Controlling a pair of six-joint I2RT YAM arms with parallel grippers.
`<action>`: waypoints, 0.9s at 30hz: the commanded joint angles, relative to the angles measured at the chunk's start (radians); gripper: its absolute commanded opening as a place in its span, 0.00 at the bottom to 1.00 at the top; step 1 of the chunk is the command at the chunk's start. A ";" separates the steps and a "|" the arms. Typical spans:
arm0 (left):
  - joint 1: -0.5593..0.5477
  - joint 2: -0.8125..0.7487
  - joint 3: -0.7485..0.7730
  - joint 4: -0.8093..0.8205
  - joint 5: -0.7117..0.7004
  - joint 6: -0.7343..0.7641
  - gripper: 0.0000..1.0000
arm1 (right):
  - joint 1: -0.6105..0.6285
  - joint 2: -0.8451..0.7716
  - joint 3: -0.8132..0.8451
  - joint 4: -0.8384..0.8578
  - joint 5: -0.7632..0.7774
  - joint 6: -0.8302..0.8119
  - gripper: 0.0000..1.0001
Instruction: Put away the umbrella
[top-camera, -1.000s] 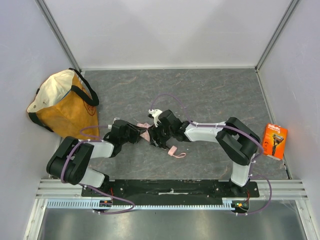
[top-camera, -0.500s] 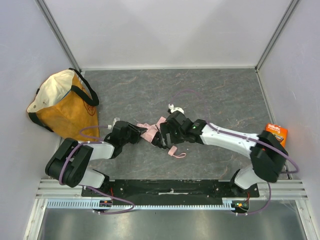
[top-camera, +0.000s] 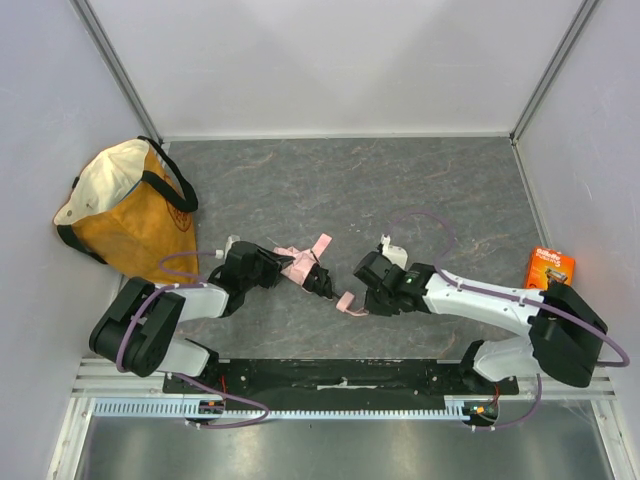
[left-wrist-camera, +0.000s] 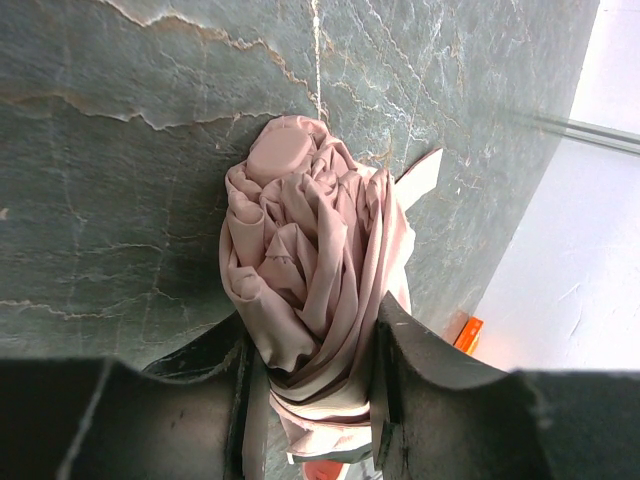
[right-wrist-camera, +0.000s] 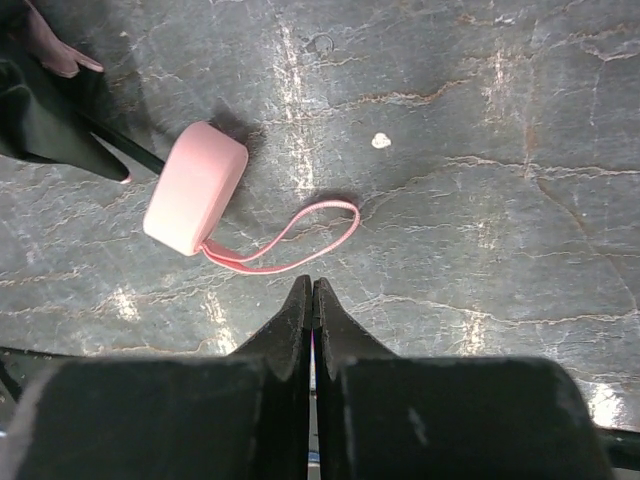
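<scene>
The umbrella (top-camera: 303, 263), a crumpled pale pink fabric bundle, lies on the grey table between the arms. My left gripper (top-camera: 274, 268) is shut on its fabric; in the left wrist view the folds (left-wrist-camera: 310, 260) fill the gap between the two fingers, around the left gripper (left-wrist-camera: 312, 345). The umbrella's pink end cap (right-wrist-camera: 195, 202) rests on the table with its thin strap (right-wrist-camera: 300, 232) in a loop. My right gripper (right-wrist-camera: 311, 286) is shut and empty, its tips just short of the strap without touching it. From above, the right gripper (top-camera: 366, 302) sits right of the cap (top-camera: 345, 300).
An orange-and-cream tote bag (top-camera: 125, 210) stands at the left wall, its mouth facing up and left. An orange boxed razor (top-camera: 548, 280) lies at the right edge. Grey walls close in the table on three sides.
The right arm has pulled back to the right, away from the umbrella, and its jaws have shut on nothing. The left gripper has kept its hold on the fabric.
</scene>
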 joint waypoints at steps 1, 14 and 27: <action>-0.011 0.048 -0.053 -0.300 -0.072 0.106 0.02 | 0.040 0.037 -0.008 0.012 0.097 0.107 0.00; -0.028 0.061 -0.061 -0.299 -0.064 0.094 0.02 | 0.080 0.365 0.152 0.280 0.111 0.076 0.00; -0.093 0.035 -0.102 -0.287 -0.053 0.034 0.02 | 0.049 0.512 0.298 0.529 0.159 -0.157 0.00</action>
